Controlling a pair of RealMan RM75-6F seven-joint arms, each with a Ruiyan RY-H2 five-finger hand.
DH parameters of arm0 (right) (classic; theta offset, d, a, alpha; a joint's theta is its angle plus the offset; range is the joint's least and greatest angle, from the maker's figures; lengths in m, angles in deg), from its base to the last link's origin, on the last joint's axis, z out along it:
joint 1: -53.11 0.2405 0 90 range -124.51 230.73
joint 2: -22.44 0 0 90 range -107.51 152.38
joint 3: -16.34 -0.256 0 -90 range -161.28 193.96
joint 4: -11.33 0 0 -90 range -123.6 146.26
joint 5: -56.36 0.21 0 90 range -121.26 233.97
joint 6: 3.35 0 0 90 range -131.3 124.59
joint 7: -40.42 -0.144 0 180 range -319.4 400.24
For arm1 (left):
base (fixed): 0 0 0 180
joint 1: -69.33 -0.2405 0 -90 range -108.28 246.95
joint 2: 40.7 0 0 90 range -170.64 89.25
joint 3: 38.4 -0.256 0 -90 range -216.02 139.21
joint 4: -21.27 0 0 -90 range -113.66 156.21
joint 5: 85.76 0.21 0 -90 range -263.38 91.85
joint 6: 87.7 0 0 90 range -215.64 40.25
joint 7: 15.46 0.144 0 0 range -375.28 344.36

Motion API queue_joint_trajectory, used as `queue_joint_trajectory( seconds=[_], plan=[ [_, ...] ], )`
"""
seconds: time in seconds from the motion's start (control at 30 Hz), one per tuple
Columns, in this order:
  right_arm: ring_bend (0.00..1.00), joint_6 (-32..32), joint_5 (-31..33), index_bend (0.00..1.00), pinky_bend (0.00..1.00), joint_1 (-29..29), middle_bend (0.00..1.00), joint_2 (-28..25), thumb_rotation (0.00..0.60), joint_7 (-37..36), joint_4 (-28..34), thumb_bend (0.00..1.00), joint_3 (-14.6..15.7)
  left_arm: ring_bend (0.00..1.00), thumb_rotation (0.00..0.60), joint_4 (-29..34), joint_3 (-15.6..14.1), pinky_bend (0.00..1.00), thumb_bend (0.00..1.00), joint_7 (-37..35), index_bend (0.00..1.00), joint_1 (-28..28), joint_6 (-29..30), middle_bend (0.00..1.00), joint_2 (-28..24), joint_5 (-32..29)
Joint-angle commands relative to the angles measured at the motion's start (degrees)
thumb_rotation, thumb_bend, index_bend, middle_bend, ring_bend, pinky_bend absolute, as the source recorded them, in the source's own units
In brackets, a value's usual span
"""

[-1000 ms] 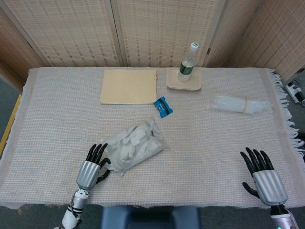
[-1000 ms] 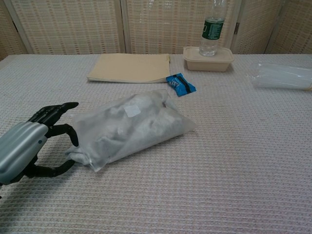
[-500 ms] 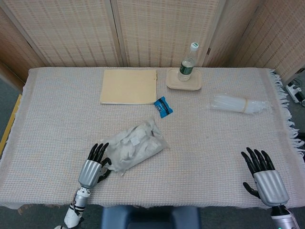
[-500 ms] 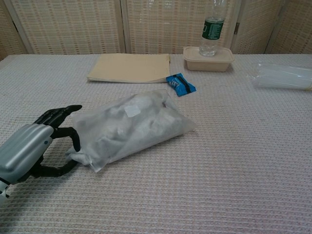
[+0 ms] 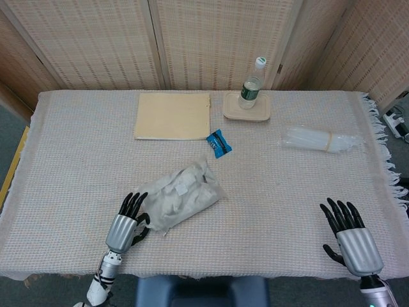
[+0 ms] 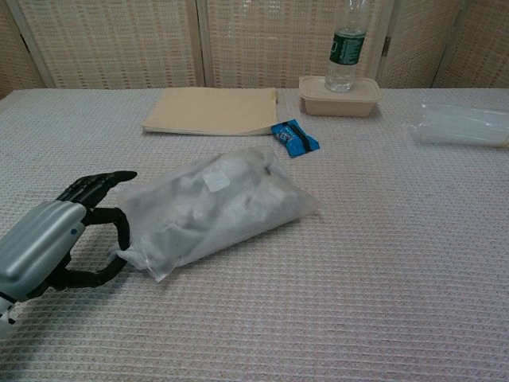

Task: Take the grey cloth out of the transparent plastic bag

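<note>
The transparent plastic bag (image 5: 181, 195) lies slanted on the table's near middle, and the grey cloth (image 6: 199, 215) shows crumpled through its cloudy film. My left hand (image 5: 126, 224) is at the bag's near-left end. In the chest view the left hand (image 6: 48, 243) has its fingers (image 6: 95, 185) stretched along the upper edge of that end and its thumb curved around below it. The hand brackets the bag's end without closing. My right hand (image 5: 351, 240) is held open, fingers spread, above the near right of the table, far from the bag; the chest view does not show it.
A tan folder (image 5: 172, 116) lies at the back. A blue packet (image 5: 218, 143) sits just beyond the bag. A water bottle (image 5: 252, 85) stands on a beige box (image 5: 246, 110). A roll of clear plastic (image 5: 323, 139) lies at the right, near the fringed table edge.
My left hand has edged right, closer against the bag's end, with the fingers reaching further along it. The right hand has barely moved. The bag has barely moved.
</note>
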Motion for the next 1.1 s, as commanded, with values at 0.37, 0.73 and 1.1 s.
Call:
queue_joint_trajectory(
  seconds=[0.37,0.73,1.1],
  plan=[
    [0.00,9.5,1.5,0.33,0.00,10.7,0.00,14.3,0.600,-1.5,-8.1,0.20,-7.4,0.00,0.600,2.1,-2.8,0.00,0.55,0.4,0.75,-1.0,1.6,0.12,-1.0,1.6],
    [0.00,15.4,7.1,0.44,0.00,19.7,0.05,32.9,0.600,-0.3,-22.0,0.20,-13.5,0.00,0.600,3.0,-2.8,0.00,0.54,0.9,0.75,-0.5,1.5,0.12,-1.4,1.5],
    [0.00,18.4,11.7,0.44,0.00,26.0,0.06,43.2,0.600,1.6,-31.2,0.20,-17.0,0.00,0.600,4.5,-2.1,0.00,0.54,1.0,0.75,0.1,1.0,0.12,-3.0,0.8]
  ],
)
